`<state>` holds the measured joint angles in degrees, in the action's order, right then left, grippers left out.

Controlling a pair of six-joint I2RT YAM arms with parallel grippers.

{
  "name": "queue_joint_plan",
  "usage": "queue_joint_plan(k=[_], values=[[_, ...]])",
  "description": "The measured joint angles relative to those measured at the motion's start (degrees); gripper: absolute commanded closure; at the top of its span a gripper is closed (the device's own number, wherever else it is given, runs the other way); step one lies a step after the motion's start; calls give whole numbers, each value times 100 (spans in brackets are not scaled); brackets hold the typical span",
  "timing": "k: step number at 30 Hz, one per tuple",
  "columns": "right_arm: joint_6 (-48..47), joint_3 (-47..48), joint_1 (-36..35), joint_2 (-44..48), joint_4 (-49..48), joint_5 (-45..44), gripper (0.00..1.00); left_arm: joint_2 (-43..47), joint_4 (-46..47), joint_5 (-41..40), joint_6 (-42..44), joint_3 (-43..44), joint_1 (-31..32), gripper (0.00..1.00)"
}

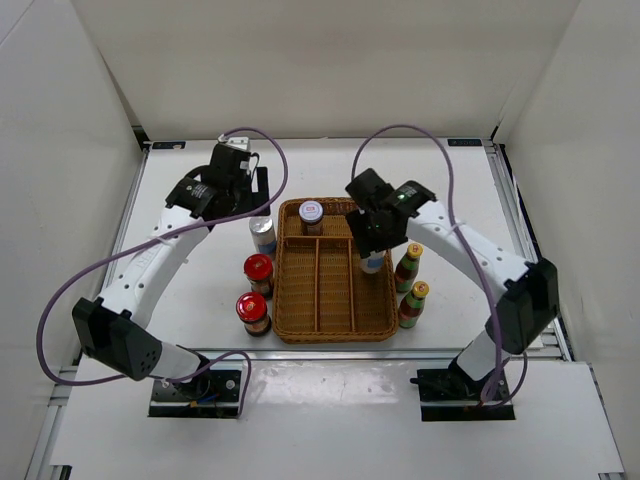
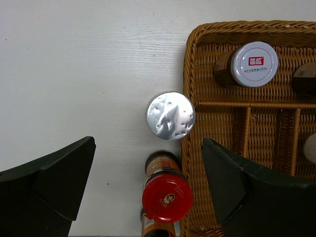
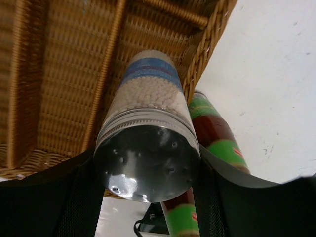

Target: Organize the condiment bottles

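Right pincer point(image 1: 374, 245) clenched on silver-lidded, blue-banded bottle of white granules point(image 3: 148, 123), upright in right compartment of brown wicker tray point(image 1: 335, 336). Left pincer point(image 2: 148, 148) released wide above second silver-lidded bottle point(image 2: 170, 115) on white tabletop point(image 2: 74, 59), just beside tray's left rim.

The left gripper point(image 2: 148, 143) looks down at a slant on the white tabletop point(image 2: 74, 59), its two dark fingers point(image 2: 54, 182) spread wide with nothing between them. A silver-lidded bottle point(image 2: 170, 116) stands on the tabletop against the outer left rim of the wicker tray point(image 2: 190, 64), its dimpled lid facing up. Just nearer the camera's lower edge a red-lidded jar point(image 2: 167, 197) stands beside the same rim, on the tabletop. Below it a sliver of another brown jar point(image 2: 155, 228) is cut off by the frame. Inside the tray, a white-lidded jar point(image 2: 254, 64) with a red mark on its lid stands in the far cross compartment, near the tray's far-left corner. Long dividers run through the rest of the tray.
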<state>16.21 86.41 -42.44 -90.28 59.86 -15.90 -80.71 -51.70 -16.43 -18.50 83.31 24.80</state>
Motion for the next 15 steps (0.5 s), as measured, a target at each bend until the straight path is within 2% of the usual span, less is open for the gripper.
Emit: queue_joint_plan(k=[3, 4, 9, 10, 12, 13, 14, 15], values=[[35, -232, -76, -264, -70, -17, 99, -20, -87, 42, -17, 79, -24, 0], [46, -302, -94, -315, -116, -31, 97, -20, -105, 57, -24, 90, -28, 0], [151, -380, -181, -463, -236, -114, 59, -13, -238, 103, -44, 96, -74, 0], [179, -380, -201, -487, -275, -153, 44, -9, -251, 103, -46, 96, -90, 0], [269, -382, -229, -535, -337, -210, 23, 4, -291, 129, -46, 96, -109, 0], [326, -382, -234, -546, -363, -243, 6, 13, -308, 160, -48, 96, -114, 0], [413, -382, -238, -546, -380, -256, 0, 17, -328, 195, -48, 94, -125, 0], [470, -382, -238, -546, -391, -297, 0, 37, -332, 245, -48, 76, -133, 0]])
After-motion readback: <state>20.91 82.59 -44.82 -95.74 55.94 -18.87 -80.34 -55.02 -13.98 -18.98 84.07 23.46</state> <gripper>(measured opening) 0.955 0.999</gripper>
